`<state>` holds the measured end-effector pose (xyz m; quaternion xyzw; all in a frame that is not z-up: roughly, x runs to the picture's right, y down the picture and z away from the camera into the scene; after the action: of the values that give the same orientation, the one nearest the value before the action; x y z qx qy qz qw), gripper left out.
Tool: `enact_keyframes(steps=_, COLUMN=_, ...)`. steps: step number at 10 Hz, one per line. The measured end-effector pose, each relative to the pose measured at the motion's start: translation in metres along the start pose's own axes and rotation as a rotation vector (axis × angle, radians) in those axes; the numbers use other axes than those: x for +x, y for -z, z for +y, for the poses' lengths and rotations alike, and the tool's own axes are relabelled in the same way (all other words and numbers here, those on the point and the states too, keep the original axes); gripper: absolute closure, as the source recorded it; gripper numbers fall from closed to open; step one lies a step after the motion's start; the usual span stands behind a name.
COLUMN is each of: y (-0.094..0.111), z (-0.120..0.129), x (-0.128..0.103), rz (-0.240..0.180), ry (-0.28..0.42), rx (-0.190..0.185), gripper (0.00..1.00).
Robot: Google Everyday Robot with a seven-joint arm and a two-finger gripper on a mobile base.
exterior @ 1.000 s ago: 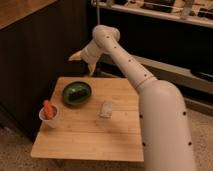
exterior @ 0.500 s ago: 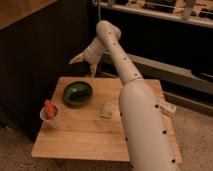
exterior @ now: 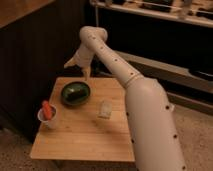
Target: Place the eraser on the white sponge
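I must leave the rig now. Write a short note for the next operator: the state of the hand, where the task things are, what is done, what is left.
Hand: in the air over the far edge of the wooden table, just behind the green bowl. It carries nothing that I can see.
Eraser: a dark block lying inside the green bowl.
White sponge: flat on the table, to the right of the bowl, with nothing on top.
Also there: a white cup with an orange carrot-like thing, near the left edge.
Done: nothing yet.
Left: take the eraser from the bowl and put it on the sponge.
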<state>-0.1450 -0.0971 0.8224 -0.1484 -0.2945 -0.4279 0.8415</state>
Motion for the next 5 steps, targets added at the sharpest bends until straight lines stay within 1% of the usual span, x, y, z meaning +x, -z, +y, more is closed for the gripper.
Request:
enact_keyframes(steps=1, y=-0.010, z=-0.003, x=-0.013, rz=0.125, ry=-0.128, rx=-0.072, gripper=0.20)
enact_keyframes(steps=2, y=-0.017, z=-0.001, x=-0.016, rz=0.209, ry=-0.222, rx=-0.117, gripper=0.20)
enact_keyframes(steps=3, y=-0.024, z=0.004, x=-0.017, rz=0.247, ry=-0.276, rx=-0.154, gripper=0.20)
enact_keyframes(steps=4, y=-0.033, z=0.007, x=-0.016, rz=0.255, ry=-0.312, rx=-0.170, gripper=0.20)
enact_keyframes(steps=5, y=-0.042, z=0.012, x=-0.013, rz=0.217, ry=-0.327, rx=-0.166, gripper=0.20)
